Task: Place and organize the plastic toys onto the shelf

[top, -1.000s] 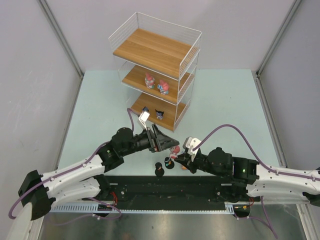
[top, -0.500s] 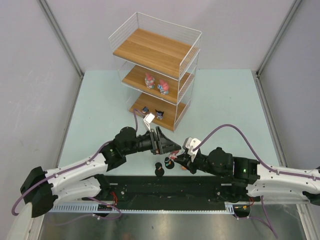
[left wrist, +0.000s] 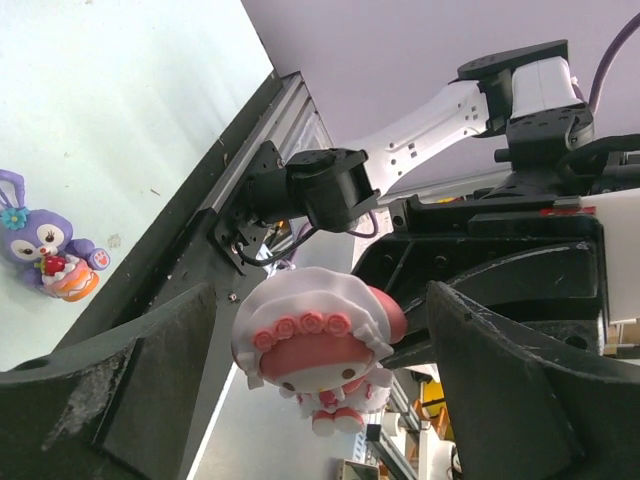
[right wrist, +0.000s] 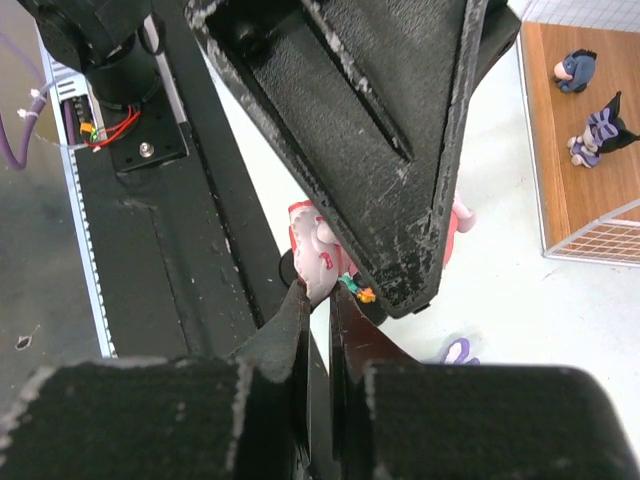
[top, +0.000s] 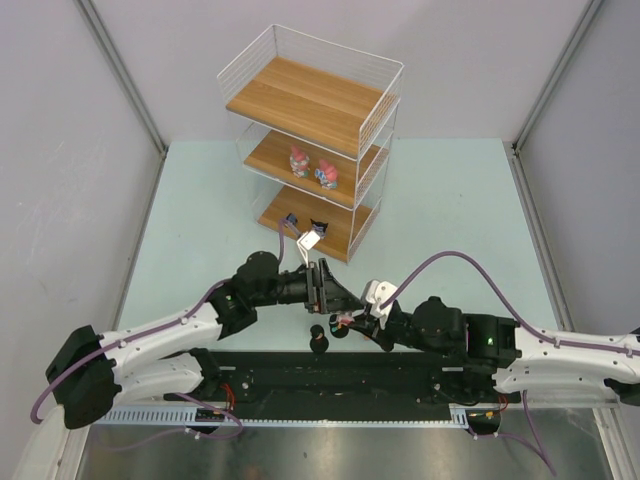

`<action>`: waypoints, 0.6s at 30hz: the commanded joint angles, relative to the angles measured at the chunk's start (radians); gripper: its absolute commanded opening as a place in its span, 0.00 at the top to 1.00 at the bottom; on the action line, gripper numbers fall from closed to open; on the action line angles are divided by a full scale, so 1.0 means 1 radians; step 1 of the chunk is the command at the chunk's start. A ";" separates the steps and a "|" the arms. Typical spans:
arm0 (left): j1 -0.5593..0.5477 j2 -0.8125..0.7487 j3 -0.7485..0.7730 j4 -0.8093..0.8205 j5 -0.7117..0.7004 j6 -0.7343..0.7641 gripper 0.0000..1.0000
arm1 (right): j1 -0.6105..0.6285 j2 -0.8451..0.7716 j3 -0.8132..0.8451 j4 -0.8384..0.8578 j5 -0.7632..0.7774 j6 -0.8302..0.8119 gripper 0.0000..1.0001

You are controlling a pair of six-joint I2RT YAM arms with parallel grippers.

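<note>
1. Left jaws stand wide open around the pink-and-white figurine (left wrist: 320, 345), with a gap to it on both sides, and they grip nothing.
2. Right jaws are drawn in to a thin slit and pinch that same figurine by its lower edge. It hangs clear of the counter (top: 200, 220), in front of the shelf (top: 300, 100) on its open side.
3. On the counter in front of the shelf, the purple bunny (left wrist: 45, 250) lies on its back, close below the 2 arms' meeting point.
4. Farther out from the shelf, a dark figurine (top: 318, 341) on a round black base sits at the counter's near edge, beside the black rail (top: 400, 375).
5. On the shelf's middle board, 2 pink-and-white toys (top: 299, 160) (top: 326, 174) stand side by side.
6. On the shelf's bottom board, a blue-grey toy (right wrist: 575, 70) and a dark-and-purple toy (right wrist: 598, 130) sit near the front edge, slightly apart.
</note>
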 commanded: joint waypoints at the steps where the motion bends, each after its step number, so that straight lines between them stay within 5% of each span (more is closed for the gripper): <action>1: 0.018 -0.002 0.035 0.052 0.066 0.007 0.12 | 0.028 0.013 0.067 -0.025 0.032 -0.032 1.00; 13: 0.035 -0.007 0.021 0.087 0.099 -0.020 0.21 | 0.059 0.029 0.081 -0.043 0.085 -0.046 1.00; 18: 0.035 -0.013 0.007 0.101 0.101 -0.024 0.15 | 0.059 0.015 0.082 -0.042 0.099 -0.054 1.00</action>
